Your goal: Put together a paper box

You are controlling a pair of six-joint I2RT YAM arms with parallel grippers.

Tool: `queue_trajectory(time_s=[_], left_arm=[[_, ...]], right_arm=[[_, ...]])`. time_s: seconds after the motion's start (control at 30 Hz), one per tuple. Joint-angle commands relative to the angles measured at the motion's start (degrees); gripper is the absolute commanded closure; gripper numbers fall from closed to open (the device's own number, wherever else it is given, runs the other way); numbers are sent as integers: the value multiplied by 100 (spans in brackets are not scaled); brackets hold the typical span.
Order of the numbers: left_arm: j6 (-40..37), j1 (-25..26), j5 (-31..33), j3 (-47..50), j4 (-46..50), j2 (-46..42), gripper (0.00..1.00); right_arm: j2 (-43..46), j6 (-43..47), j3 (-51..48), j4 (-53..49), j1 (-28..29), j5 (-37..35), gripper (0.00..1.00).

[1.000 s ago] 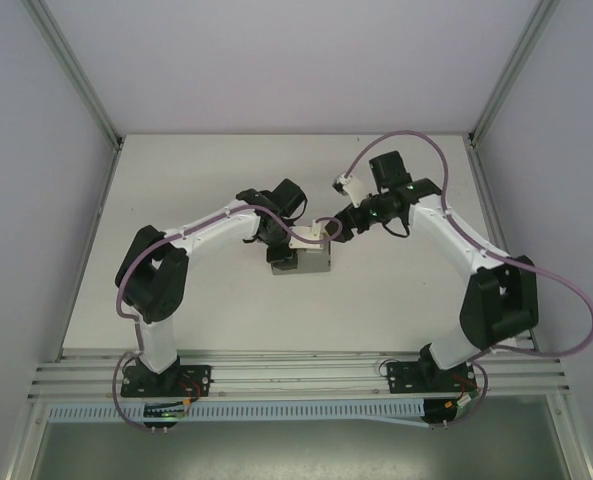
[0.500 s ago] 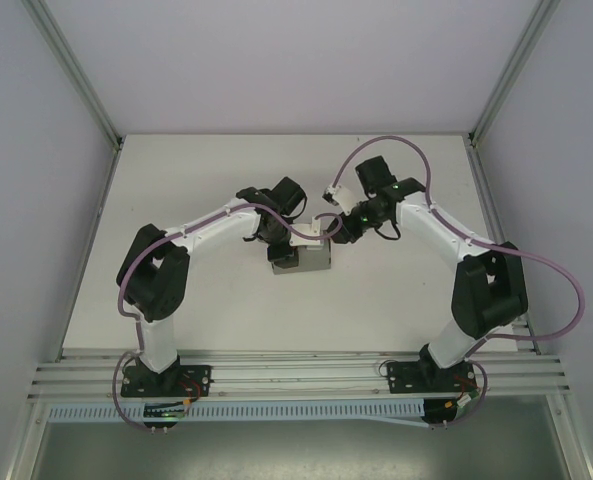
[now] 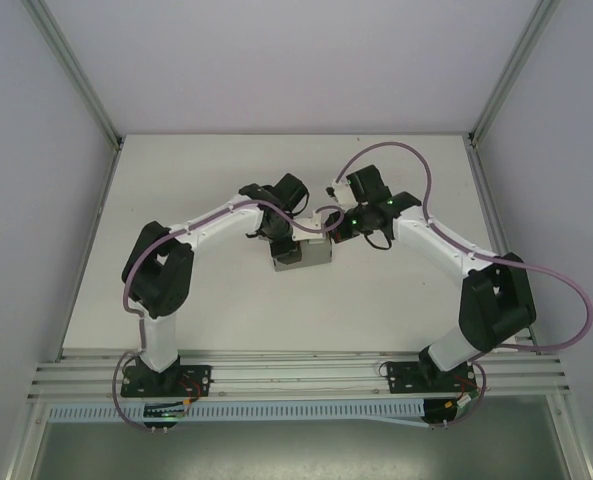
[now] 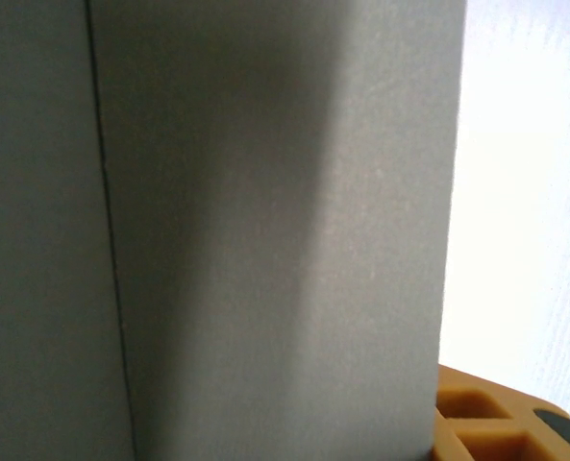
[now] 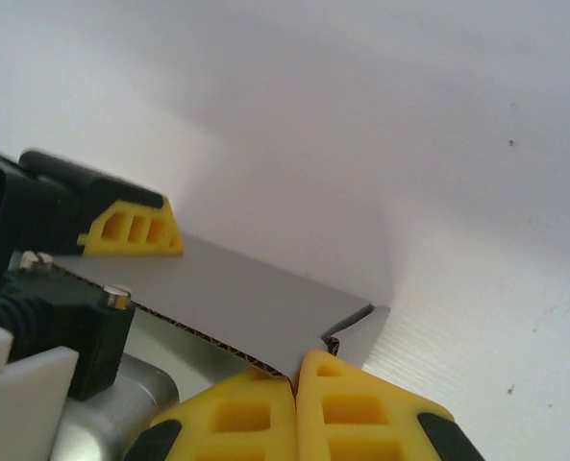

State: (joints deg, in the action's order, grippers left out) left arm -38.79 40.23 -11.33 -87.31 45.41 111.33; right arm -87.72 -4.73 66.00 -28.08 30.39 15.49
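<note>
My left gripper (image 3: 286, 243) held the box (image 5: 236, 298) by two opposite sides. My right gripper (image 5: 296, 382) was shut tight, with its tips touching the box's corner edge.

1. The work surface is a white table (image 3: 176, 180), matt and unmarked, filling the centre of the top view.
2. A plain pale back wall (image 3: 296, 60) spans the upper part of the frame.
3. Pale side panels stand at the left edge (image 3: 26, 250) and the right edge (image 3: 576, 150).
4. Two aluminium struts run diagonally from the upper corners down to the table's far corners, one on the left (image 3: 76, 75) and one on the right (image 3: 511, 70).
5. Aluminium rails (image 3: 296, 375) run horizontally along the table's near edge, in the lower part of the frame.
6. A white slotted strip (image 3: 296, 411) lies directly below the rails.
7. A dark grey-green area (image 3: 296, 450) fills the bottom of the frame.
8. Lighting is even and diffuse, and shadows on the table are soft.
</note>
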Motion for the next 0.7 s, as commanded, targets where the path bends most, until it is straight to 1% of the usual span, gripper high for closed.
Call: queue_trajectory(time_s=[0.0, 0.07, 0.1, 0.2, 0.3, 0.37, 0.43, 0.57, 0.67], left_arm=[[279, -13, -232, -301, -130, 244, 56], [292, -5, -250, -346, -109, 278, 56], [297, -15, -255, -348, -114, 276, 55], [310, -13, -211, -349, -131, 247, 55], [297, -15, -225, -319, -141, 201, 55], [297, -16, -195, -278, -172, 181, 55], [301, -14, -185, -287, -179, 196, 55], [335, -11, -159, -340, -171, 234, 54], [345, -12, -186, -365, -192, 240, 52]], right_arm=[[197, -1401, -170, 442, 154, -551, 100], [246, -1553, -227, 502, 294, -720, 100], [253, -1565, -262, 551, 324, -645, 100], [263, -1658, -333, 613, 353, -634, 100], [336, -1614, -498, 648, 346, -826, 100], [369, -1557, -720, 819, 349, -872, 100], [392, -1384, -965, 1023, 358, -723, 100], [533, -1013, -1646, 1504, 430, -683, 100], [633, -912, -2018, 1757, 531, -955, 100]])
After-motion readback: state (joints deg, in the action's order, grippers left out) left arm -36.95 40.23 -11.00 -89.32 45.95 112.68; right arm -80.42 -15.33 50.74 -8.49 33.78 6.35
